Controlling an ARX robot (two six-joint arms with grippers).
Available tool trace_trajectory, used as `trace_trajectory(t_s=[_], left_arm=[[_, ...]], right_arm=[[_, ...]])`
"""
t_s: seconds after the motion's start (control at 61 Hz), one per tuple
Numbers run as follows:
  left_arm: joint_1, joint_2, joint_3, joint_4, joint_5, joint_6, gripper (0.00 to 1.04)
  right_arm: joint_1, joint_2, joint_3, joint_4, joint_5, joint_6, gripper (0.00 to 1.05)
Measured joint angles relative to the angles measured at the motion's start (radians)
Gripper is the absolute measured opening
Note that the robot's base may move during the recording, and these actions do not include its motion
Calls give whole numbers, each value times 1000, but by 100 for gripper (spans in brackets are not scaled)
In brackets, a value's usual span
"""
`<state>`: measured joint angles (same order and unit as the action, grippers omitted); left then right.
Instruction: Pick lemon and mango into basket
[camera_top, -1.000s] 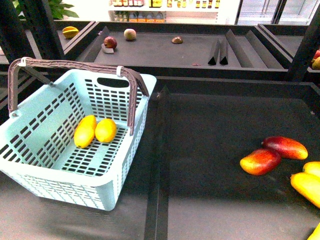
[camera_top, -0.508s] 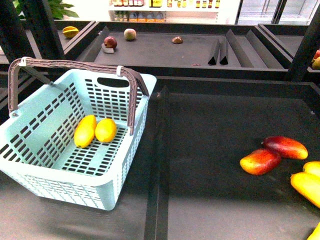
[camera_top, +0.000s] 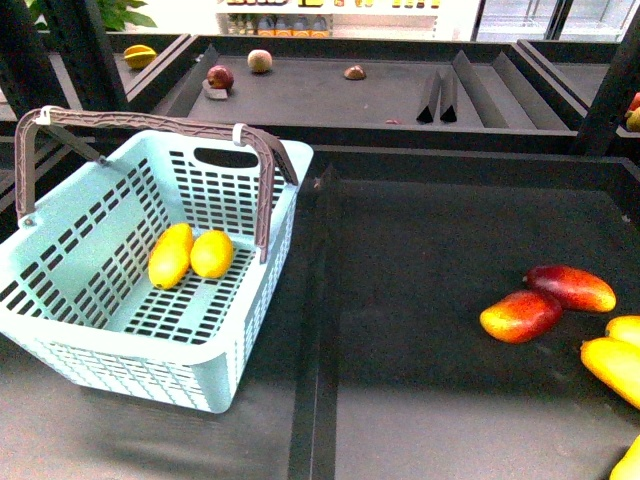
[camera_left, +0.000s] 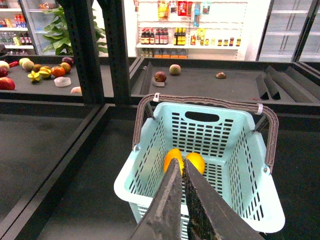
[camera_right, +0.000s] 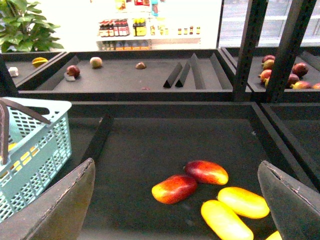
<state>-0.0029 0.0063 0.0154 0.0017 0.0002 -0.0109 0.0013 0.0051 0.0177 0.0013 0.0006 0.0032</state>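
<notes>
The pale aqua basket (camera_top: 120, 370) stands at the left of the dark display bin, its brown handles swung up. On its slotted floor the yellow mango (camera_top: 170, 255) and the shorter lemon (camera_top: 212, 253) lie side by side, touching. The left wrist view looks down on the basket (camera_left: 240, 165), where the mango (camera_left: 172, 156) and lemon (camera_left: 196, 161) show just beyond my left gripper (camera_left: 180, 162). It is shut with nothing in it and hangs above the basket's near rim. My right gripper (camera_right: 176, 164) is open and empty over the bin floor. Neither arm shows in the front view.
Two red-and-yellow blushed mangoes (camera_top: 520, 315) (camera_top: 572, 287) and plain yellow ones (camera_top: 612, 368) lie at the bin's right side. A raised dark divider (camera_top: 315, 330) runs beside the basket. Behind it, a back shelf holds a few fruits (camera_top: 220, 77) and upright wedges (camera_top: 440, 100).
The whole front picture has shifted slightly upward. The basket, mango and lemon keep their places relative to one another.
</notes>
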Motion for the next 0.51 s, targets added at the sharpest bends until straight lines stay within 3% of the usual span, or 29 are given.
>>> trace_trajectory(t_s=[0.082,0.492,0.508], left_arm=[[0,0,0,0,0,0,13],[0,0,0,0,0,0,99],[0,0,0,0,0,2,99]], right_arm=[[0,0,0,0,0,0,96],[0,0,0,0,0,0,96],[0,0,0,0,0,0,96]])
